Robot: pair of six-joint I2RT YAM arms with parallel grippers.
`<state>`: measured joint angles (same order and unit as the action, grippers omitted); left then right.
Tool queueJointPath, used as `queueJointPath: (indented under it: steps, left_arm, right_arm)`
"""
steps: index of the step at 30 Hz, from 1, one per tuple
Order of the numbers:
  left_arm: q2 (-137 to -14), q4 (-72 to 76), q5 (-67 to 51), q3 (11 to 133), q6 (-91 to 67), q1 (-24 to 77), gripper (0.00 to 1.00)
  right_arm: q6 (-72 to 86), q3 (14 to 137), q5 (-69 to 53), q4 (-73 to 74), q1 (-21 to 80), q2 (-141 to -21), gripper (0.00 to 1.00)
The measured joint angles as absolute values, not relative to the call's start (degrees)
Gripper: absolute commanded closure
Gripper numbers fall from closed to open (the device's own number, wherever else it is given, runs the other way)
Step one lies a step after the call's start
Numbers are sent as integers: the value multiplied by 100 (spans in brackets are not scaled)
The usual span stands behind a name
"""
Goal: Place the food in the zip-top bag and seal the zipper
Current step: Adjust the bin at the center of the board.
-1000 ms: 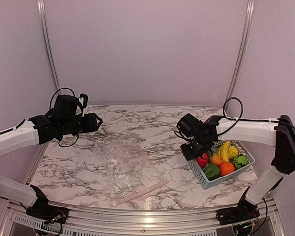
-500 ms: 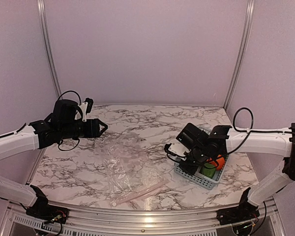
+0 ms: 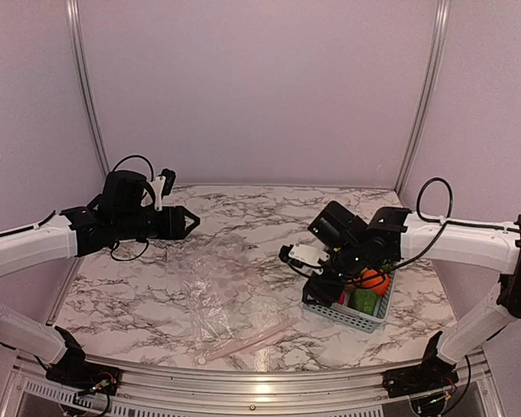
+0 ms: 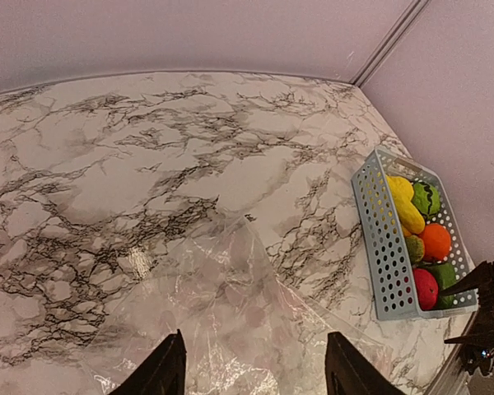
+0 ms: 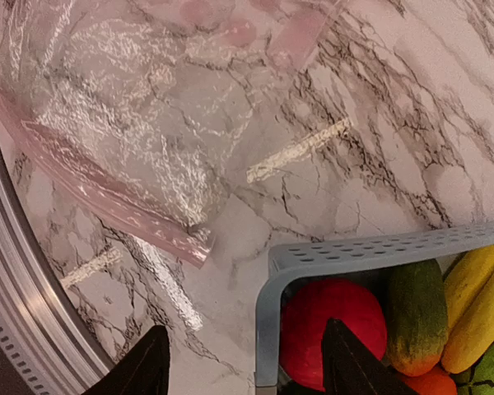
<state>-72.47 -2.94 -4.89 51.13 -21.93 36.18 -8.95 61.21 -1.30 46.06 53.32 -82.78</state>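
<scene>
Bag (image 5: 123, 123): clear thin plastic, crinkled, glinting. Table (image 4: 107, 164): glossy marble-look top. Basket (image 4: 379, 239): matt perforated plastic. Apple (image 5: 333, 325): smooth, shiny. Rail (image 3: 243, 378): metal.

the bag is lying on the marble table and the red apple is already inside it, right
Not quite. The zip-top bag does lie on the marble table, but the red apple is not inside it. It sits in the grey-blue basket, apart from the bag. The right wrist view shows this most clearly.
</scene>
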Motion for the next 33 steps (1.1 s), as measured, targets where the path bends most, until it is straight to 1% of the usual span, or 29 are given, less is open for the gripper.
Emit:
queueJointPath:
  steps: [4,6,8,12,13,16,20,23,25,29,30,33]
  left_arm:
    - [-7382,-506,-156,5472,-2355,3623,40]
    - [-7402,-624,78,5616,-2443,3625,40]
    - [-7393,-707,305,5684,-2526,3625,40]
    - [-7356,-915,558,5710,-2622,3623,40]
    - [-7332,-963,600,5710,-2639,3623,40]
    - [-7227,-1092,692,5710,-2665,3623,40]
    - [-7046,-1168,786,5710,-2687,3623,40]
    - [-6973,-1214,808,5710,-2687,3623,40]
    - [-6952,-1238,816,5710,-2683,3623,40]
    - [-6908,-1332,753,5710,-2622,3636,41]
    - [-6904,-1356,727,5710,-2569,3656,42]
    - [-6884,-1428,661,5710,-2340,3802,42]
  right_arm:
    - [-40,7081,-224,4587,5159,-8746,46]
    - [683,7730,-12,4652,4890,-9253,49]
    - [1345,8090,132,4639,4512,-9655,49]
    - [2344,8112,416,4681,3861,-9972,49]
    - [2569,8117,537,4698,3763,-9998,47]
    - [2947,8158,827,4711,3745,-9998,45]
    - [3310,8184,941,4672,3732,-10051,46]
    - [3516,8193,923,4604,3682,-10328,49]
    - [3599,8193,923,4582,3640,-10551,54]
    - [3642,8193,904,4521,3627,-10842,75]
    - [3629,8193,910,4508,3629,-10857,79]
    - [3568,8193,878,4456,3634,-10860,83]
